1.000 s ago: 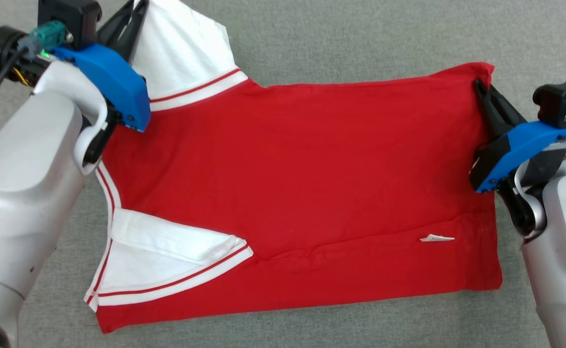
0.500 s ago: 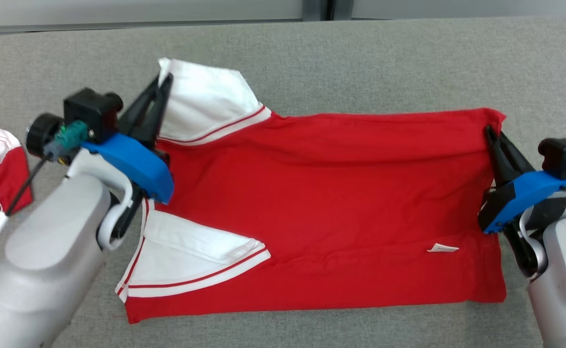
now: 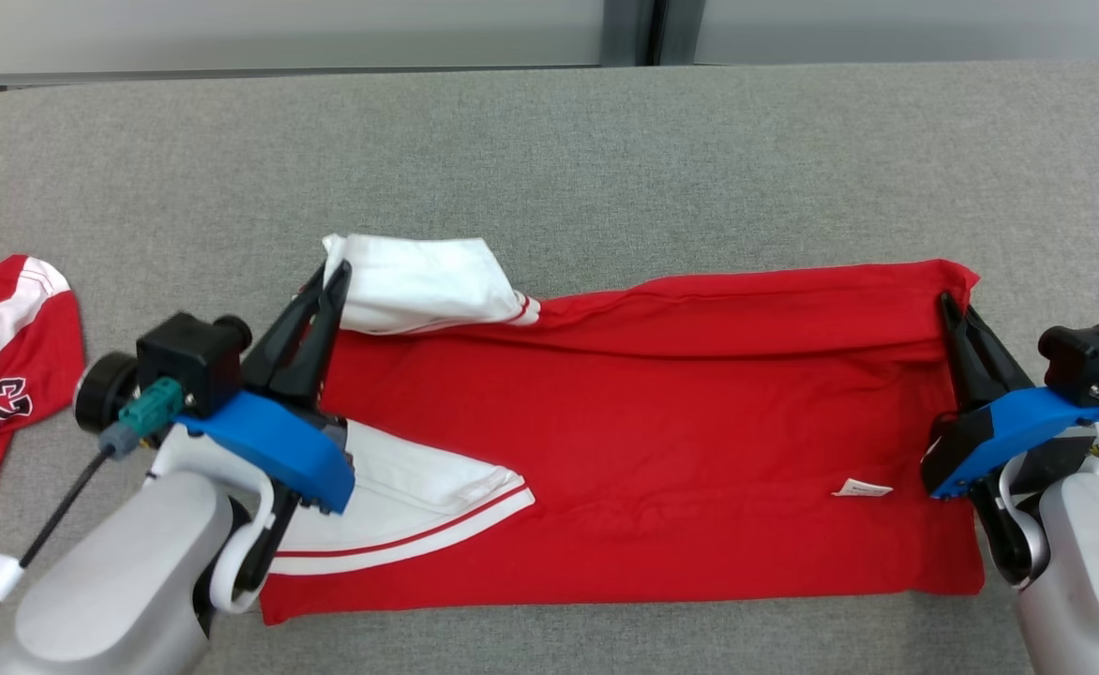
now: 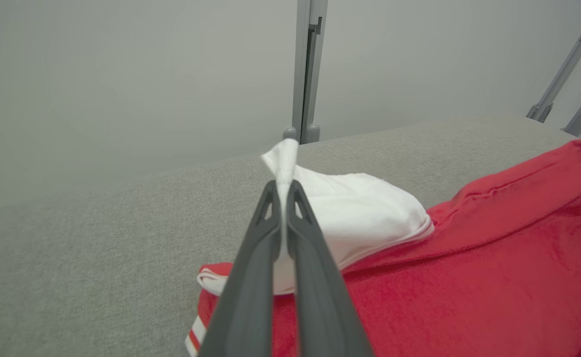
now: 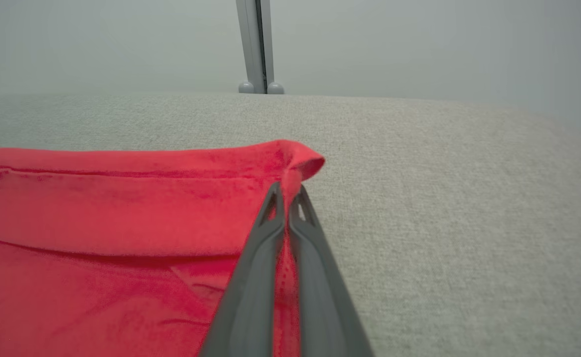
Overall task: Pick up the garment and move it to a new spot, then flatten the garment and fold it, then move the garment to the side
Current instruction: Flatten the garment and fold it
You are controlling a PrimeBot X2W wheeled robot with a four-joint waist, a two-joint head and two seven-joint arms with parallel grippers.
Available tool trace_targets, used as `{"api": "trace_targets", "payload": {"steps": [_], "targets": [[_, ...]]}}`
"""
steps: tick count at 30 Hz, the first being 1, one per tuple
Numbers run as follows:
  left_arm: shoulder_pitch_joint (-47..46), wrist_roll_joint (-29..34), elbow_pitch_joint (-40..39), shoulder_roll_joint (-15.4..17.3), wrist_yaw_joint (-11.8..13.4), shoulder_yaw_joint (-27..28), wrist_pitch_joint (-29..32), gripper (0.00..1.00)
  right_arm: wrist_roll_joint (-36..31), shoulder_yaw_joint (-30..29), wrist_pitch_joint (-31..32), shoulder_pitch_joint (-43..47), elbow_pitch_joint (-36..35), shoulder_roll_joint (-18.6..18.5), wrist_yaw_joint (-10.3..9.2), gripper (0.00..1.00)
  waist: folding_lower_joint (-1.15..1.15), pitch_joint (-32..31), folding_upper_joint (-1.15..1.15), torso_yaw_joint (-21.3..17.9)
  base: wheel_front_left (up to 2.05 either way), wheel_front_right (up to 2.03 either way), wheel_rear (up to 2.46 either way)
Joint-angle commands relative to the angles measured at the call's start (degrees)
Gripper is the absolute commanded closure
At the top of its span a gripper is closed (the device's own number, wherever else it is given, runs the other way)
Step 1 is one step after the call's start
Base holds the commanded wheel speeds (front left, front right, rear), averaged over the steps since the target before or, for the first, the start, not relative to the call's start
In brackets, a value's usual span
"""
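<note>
Head view shows a red jersey point(image 3: 662, 441) with white sleeves spread lengthwise across the gray padded table point(image 3: 606, 159), its far long edge held up in a soft roll between the two arms. The left gripper point(image 3: 338, 274) has its fingers pressed together on the far white sleeve point(image 3: 418, 286), pinching the sleeve's corner. In the left wrist view, the white cloth peaks above the tips, caught between both dark fingers. The right gripper point(image 3: 946, 302) pinches the jersey's far right corner, jaws tight on the red hem, which curls over the tips in the right wrist view. The near white sleeve point(image 3: 418, 511), trimmed with a red stripe, lies flat on the red body, partly under the left wrist. A small white tag point(image 3: 861, 487) sits near the jersey's right edge. Another red-and-white jersey point(image 3: 6, 375) lies crumpled at the table's left side, well apart.
</note>
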Motion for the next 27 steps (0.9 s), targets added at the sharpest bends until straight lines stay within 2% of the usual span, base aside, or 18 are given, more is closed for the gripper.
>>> {"api": "trace_targets", "payload": {"steps": [1, 12, 20, 27], "targets": [[1.44, -0.32, -0.76, 0.51, 0.71, 0.42, -0.39, 1.0, 0.49, 0.06, -0.65, 0.79, 0.23, 0.11, 0.01, 1.0, 0.01, -0.05, 0.0, -0.02, 0.0, 0.0, 0.0], [8.88, -2.07, -3.45, 0.11, 3.52, 1.44, -2.11, 1.0, 1.67, 0.03, -4.04, 3.83, 1.82, 1.01, 0.01, 1.0, 0.01, -1.29, 0.0, 0.14, 0.0, 0.0, 0.0], [12.39, -2.08, -1.87, -1.53, 3.45, 1.8, -2.64, 1.0, 2.04, 0.12, -5.42, 5.86, 2.61, 1.91, 0.01, 1.0, 0.01, -2.55, 0.0, 0.15, 0.0, 0.0, 0.0], [15.98, -2.02, 0.38, -3.61, 2.66, 4.45, -3.03, 1.0, 2.8, 0.36, -6.23, 8.41, 2.24, 2.84, 0.01, 1.0, 0.01, -3.94, 0.0, 0.15, 0.0, 0.0, 0.0]]}}
